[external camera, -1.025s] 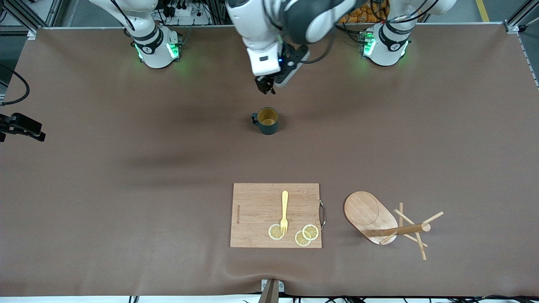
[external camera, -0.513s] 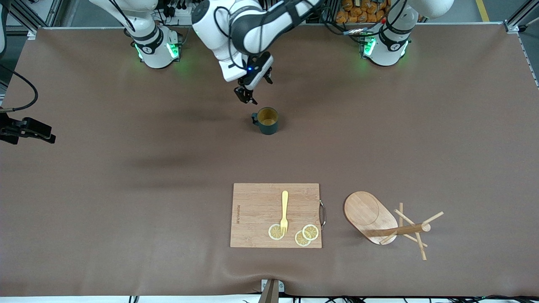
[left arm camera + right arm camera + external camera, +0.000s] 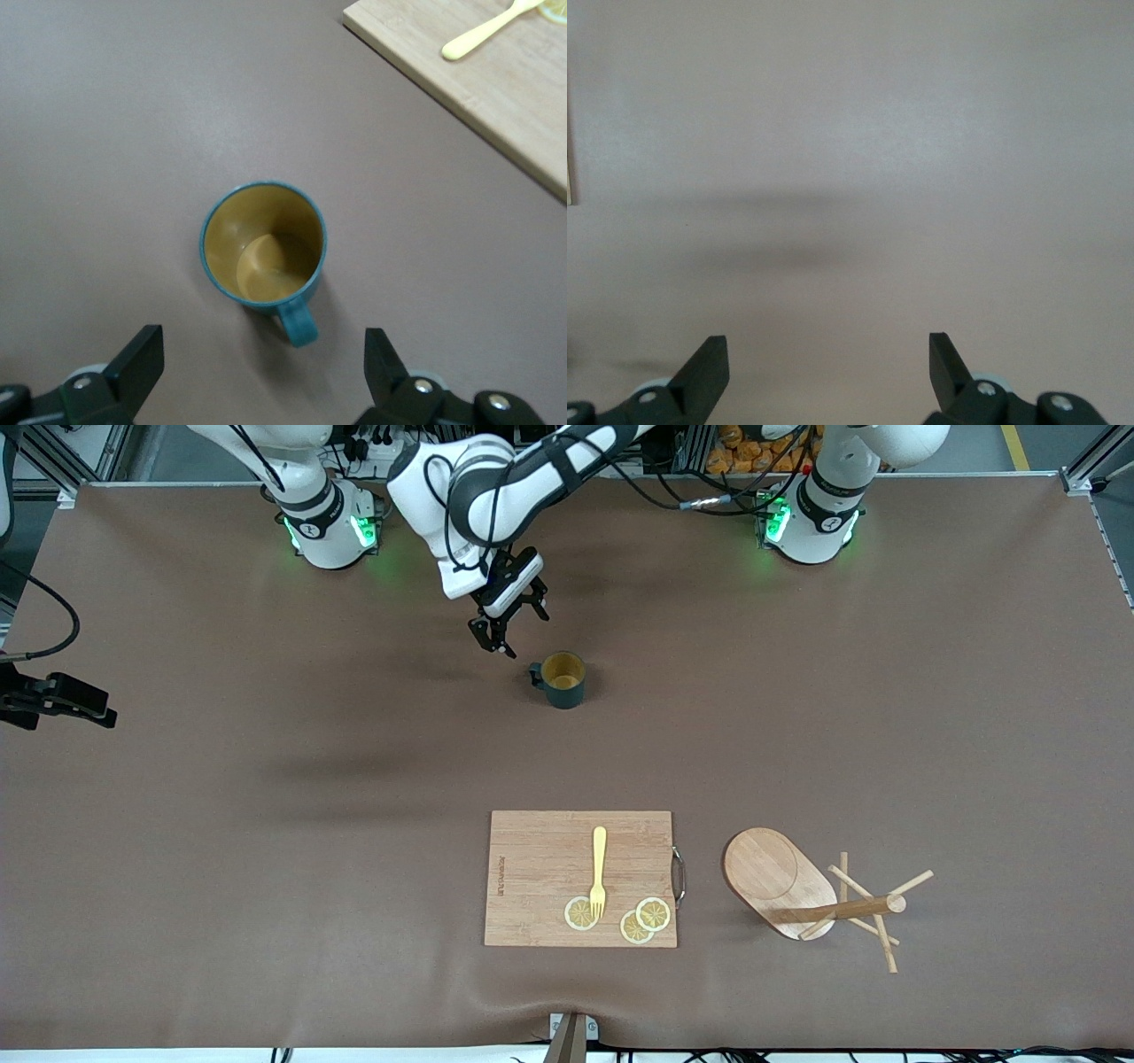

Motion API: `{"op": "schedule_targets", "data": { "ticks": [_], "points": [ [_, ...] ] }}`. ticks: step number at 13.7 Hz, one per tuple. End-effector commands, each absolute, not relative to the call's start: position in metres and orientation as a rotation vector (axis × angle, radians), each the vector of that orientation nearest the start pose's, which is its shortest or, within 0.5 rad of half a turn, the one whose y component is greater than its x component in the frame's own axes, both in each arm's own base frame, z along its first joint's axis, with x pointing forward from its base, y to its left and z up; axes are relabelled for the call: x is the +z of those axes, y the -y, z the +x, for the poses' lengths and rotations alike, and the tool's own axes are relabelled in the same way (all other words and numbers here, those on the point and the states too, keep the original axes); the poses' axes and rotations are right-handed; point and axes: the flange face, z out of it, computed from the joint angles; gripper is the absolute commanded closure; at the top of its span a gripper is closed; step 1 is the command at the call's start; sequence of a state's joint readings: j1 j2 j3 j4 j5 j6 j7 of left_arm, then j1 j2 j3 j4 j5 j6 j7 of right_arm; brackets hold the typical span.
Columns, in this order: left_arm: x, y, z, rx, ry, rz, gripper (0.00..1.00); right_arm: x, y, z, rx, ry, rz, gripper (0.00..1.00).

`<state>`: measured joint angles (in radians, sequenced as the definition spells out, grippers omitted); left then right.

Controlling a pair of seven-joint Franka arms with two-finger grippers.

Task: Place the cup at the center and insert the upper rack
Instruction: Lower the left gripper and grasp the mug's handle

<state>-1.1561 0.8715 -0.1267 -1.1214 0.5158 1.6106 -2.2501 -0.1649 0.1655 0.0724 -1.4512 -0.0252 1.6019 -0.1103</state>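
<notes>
The left claw, fingers spread and empty, hangs just beside the upright teal cup (handle toward it) on the desk; the right claw waits spread.

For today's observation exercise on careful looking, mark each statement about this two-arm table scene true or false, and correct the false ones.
1. The cup stands upright on the table. True.
2. The left gripper is shut on the cup's handle. False: it is open, up in the air beside the cup, holding nothing.
3. The upper rack stands upright on its base. False: it lies tipped on its side, post level with the table.
4. A yellow fork lies on the cutting board, its tines by a lemon slice. True.
5. The cup is nearer to the front camera than the cutting board. False: it is farther.
</notes>
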Motion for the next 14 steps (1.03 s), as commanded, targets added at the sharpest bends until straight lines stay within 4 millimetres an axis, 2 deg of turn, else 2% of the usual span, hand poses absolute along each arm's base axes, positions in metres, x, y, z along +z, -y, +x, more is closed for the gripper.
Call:
{"op": "schedule_targets", "data": {
  "ticks": [1,5,7,14],
  "points": [
    [0.24,0.685,0.276,-0.733,1.161,-2.512,0.0,0.592,0.066,0.602,0.01,0.002,-3.149,0.0],
    [0.219,0.687,0.27,-0.746,1.148,-2.498,0.0,0.593,0.059,0.604,-0.003,0.011,-3.145,0.0],
    [0.211,0.683,0.278,-0.764,1.154,-2.476,0.0,0.594,0.059,0.604,-0.008,-0.042,-3.137,0.0],
    [0.191,0.68,0.29,-0.836,1.243,-2.45,0.0,0.595,0.061,0.604,-0.008,-0.037,-3.139,0.0]
  ]
}}
